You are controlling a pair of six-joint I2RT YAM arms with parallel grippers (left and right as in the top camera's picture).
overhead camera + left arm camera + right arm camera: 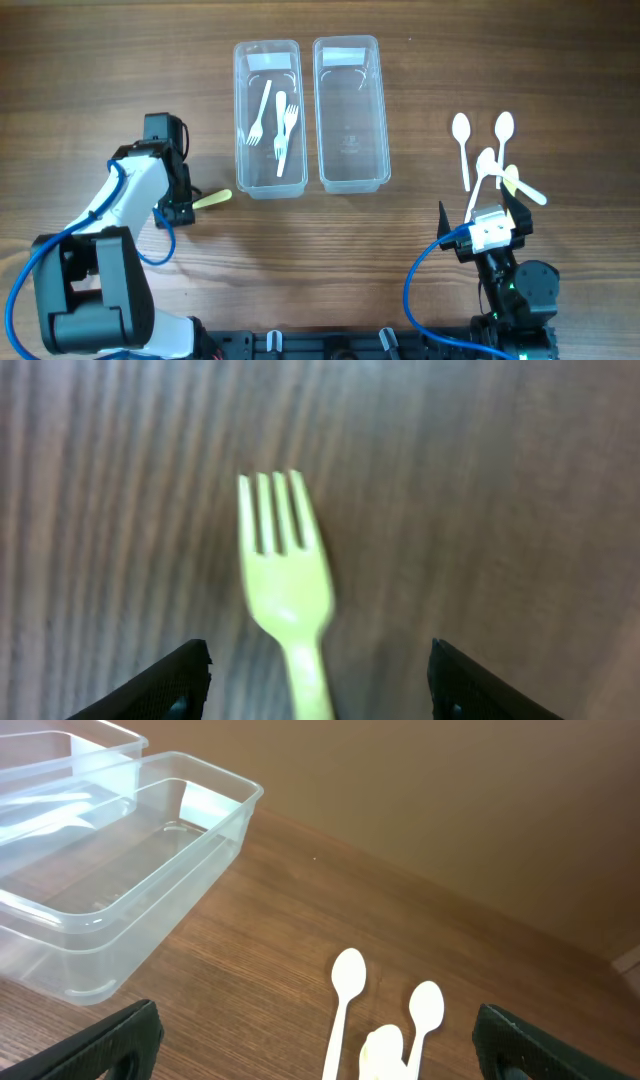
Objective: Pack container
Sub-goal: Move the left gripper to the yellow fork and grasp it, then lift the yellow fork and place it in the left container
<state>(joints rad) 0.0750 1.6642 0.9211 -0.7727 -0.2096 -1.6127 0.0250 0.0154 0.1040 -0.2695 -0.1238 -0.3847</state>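
I saw my left gripper (318, 680) spread apart, the fork (285, 582) lying between its fingers (175, 685); my right gripper (315, 1048) gaped wide.

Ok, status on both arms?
Left fingers open, straddling yellow plastic fork on wooden table, not gripped. Right fingers open, empty, over white plastic spoons. Nothing blocking.

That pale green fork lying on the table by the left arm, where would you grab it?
Probably by its slim handle, from straight above. The fork lies flat on the table, tines pointing away, and the handle runs between the left gripper's open fingers, so they can close across its narrow sides.
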